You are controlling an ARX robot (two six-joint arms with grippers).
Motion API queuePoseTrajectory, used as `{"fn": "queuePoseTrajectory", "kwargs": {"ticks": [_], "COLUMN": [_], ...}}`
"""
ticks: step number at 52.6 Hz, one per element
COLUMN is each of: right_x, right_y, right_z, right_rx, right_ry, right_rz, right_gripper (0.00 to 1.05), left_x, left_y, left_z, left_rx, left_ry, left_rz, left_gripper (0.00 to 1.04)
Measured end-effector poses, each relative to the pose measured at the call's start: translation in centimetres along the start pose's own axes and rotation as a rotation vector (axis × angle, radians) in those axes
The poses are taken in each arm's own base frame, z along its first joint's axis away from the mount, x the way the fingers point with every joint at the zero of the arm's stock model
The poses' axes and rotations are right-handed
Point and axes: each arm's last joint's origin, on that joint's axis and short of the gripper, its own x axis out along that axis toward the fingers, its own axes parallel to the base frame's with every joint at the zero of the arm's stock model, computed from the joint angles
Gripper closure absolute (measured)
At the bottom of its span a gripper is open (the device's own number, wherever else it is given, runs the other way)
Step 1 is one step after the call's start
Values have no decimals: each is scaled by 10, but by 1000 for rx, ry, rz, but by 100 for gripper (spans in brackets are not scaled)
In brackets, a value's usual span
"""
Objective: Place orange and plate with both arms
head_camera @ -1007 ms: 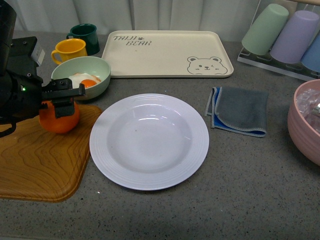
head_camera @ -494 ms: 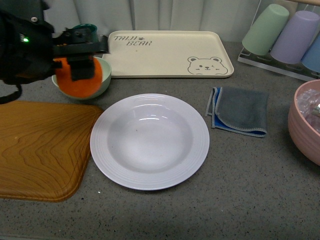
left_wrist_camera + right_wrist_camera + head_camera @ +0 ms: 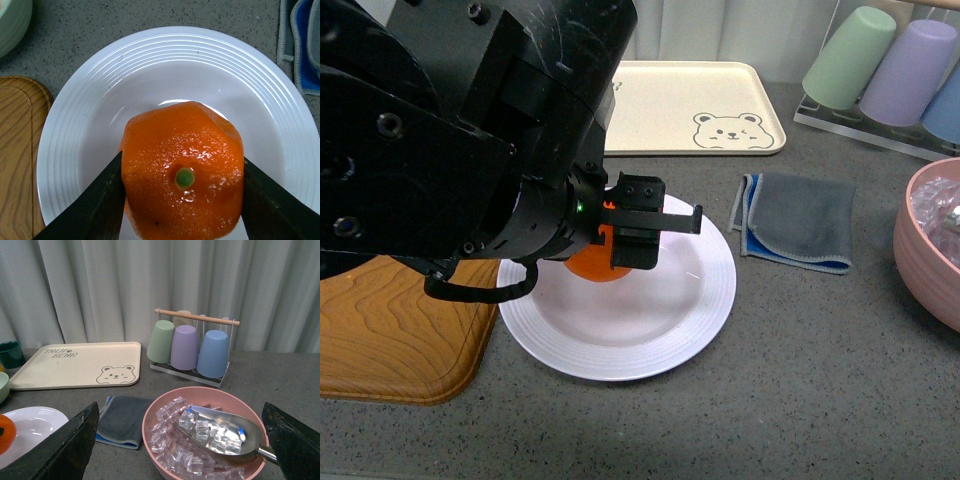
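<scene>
We log the left arm (image 3: pixel 470 130) stretched forward across the front view, wrist angled down. The left gripper (image 3: pixel 182 159) is clamped on the orange (image 3: pixel 182 175). The right gripper (image 3: pixel 180 450) faces forward, fingers spread wide.

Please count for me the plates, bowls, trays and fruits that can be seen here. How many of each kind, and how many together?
Plates: 1 (white plate)
Bowls: 2 (pink bowl, pale green bowl)
Trays: 2 (bear tray, wooden tray)
Fruits: 1 (orange)
Total: 6
</scene>
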Motion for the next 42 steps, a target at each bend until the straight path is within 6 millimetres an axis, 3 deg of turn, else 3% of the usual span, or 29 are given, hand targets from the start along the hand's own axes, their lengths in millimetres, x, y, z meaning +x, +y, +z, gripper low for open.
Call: {"fn": "queuePoseTrajectory", "kwargs": {"ticks": [19,34,42], "right_x": [0,0,0], "right_y": [0,0,0], "right_z": [0,0,0], "right_rx": [0,0,0], "right_ry": [0,0,0], "right_rz": [0,0,0], "right_gripper": [9,9,9], "left_x": [27,33,33], "left_y": [-3,-2,-1], "left_z": [-11,-16,-16], "left_rx": [10,11,-10], "left_ry": [40,56,56], "left_rz": [38,50,49], "left_gripper": [51,51,30]}}
